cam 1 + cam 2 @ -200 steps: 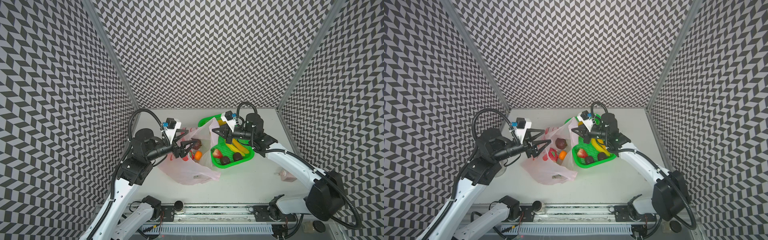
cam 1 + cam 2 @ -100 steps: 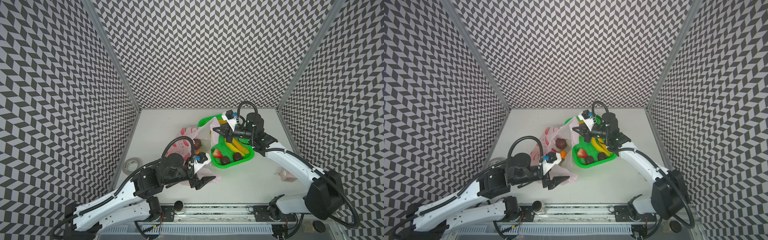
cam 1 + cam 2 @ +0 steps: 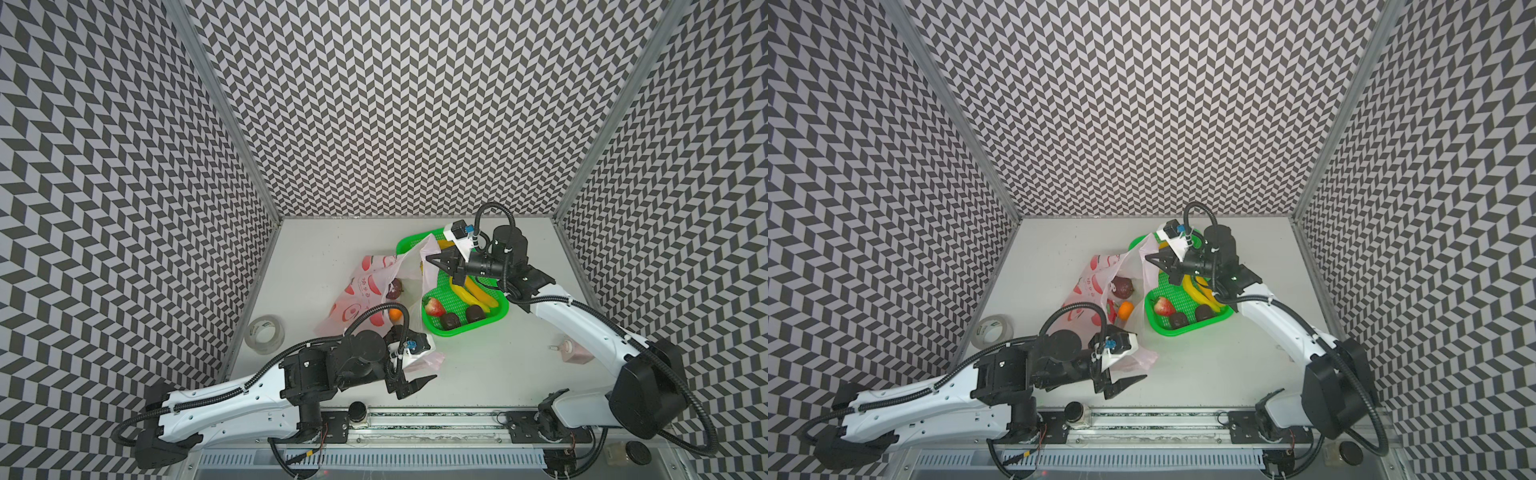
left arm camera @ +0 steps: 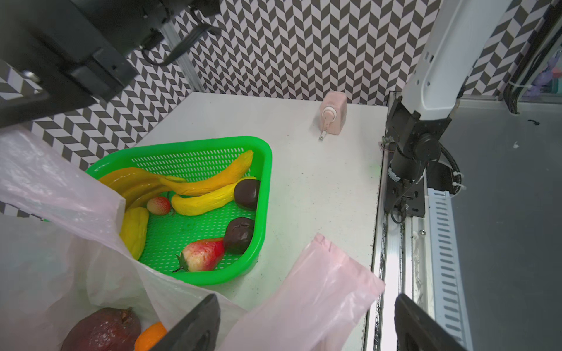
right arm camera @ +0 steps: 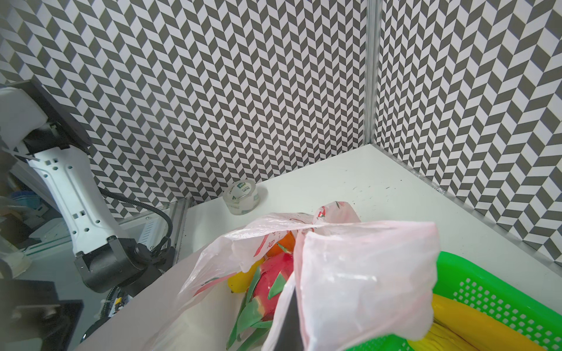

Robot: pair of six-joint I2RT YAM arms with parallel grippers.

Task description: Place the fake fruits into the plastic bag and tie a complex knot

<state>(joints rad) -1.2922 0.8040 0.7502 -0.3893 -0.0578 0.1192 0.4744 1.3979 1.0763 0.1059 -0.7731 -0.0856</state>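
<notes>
The pale-pink plastic bag lies open on the table left of the green basket. My right gripper is shut on the bag's upper rim and holds it up. Inside the bag are a dark purple ball, an orange, a dragon fruit and a lemon. Bananas, a strawberry and dark balls lie in the basket. My left gripper stands open low at the table's front, at the bag's free handle. No knot is in view.
The green mesh basket sits at the right, under my right arm. A roll of clear tape stands by the left wall. A small pink pump bottle lies at the front right. The metal rail runs along the front edge.
My left arm has swung away from the bag's mouth down to the table's front edge, and its gripper has opened wider. The right gripper has kept its hold on the bag.
</notes>
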